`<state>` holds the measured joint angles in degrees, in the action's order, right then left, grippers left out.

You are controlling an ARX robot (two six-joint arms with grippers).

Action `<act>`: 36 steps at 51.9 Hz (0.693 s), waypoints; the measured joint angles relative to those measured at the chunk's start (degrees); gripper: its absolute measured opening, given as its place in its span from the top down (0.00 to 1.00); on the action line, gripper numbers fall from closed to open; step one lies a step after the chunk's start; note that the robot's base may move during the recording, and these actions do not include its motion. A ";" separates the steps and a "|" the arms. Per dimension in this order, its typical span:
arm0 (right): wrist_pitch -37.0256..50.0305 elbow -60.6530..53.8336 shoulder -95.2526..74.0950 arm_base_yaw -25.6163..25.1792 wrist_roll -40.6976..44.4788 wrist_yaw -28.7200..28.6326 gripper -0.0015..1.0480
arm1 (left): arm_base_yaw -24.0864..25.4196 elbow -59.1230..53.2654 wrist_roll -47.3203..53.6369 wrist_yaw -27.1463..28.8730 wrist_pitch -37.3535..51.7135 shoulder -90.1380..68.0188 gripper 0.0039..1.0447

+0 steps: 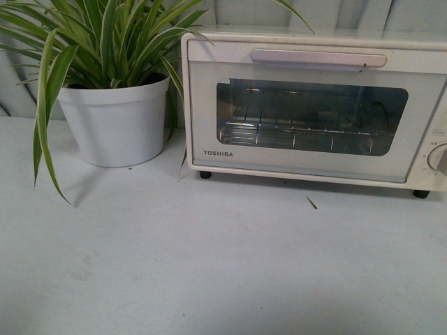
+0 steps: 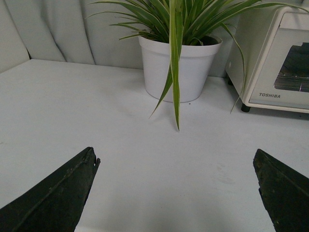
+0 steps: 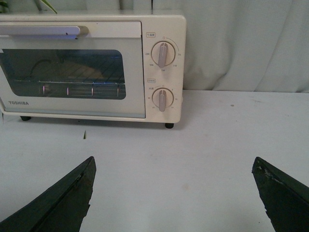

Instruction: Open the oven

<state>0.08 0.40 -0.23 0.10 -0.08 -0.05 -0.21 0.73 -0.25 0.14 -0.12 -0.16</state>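
TOSHIBA toaster oven (image 1: 314, 105), cream-white and boxy, stands at the back of the pale table (image 1: 209, 279), on the right side of the front view, with its drop-down door (image 1: 202, 112) shut flush against the body. The long bar handle (image 1: 318, 58) runs across the top of the door, and nothing touches it. Through the glass window the wire rack (image 1: 293, 132) shows inside. Two round knobs (image 3: 164, 54) sit one above the other on the panel beside the door. Just to the left of the oven stands a white pot (image 1: 115, 122) holding a striped, long-leaved plant (image 1: 105, 35), some of whose leaves hang in front of the oven's near corner. A small scrap of leaf (image 1: 311, 203) lies on the table before the oven. A pale curtain (image 3: 241, 43) hangs behind everything. Neither arm appears in the front view. The right gripper (image 3: 174, 162) has its dark fingers (image 3: 58, 203) spread wide and grips nothing; the oven lies ahead of it, well apart, with bare table between. The left gripper (image 2: 175, 153) is likewise spread wide and empty; it faces the pot, and only the oven's near end shows beyond, further off and well apart from it.
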 joint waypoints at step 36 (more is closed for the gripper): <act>0.00 0.00 0.00 0.00 0.00 0.00 0.09 | 0.00 0.00 0.00 0.00 0.02 0.00 0.06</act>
<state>0.08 0.40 -0.23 0.10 -0.08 -0.05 -0.21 0.73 -0.25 0.14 -0.10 -0.16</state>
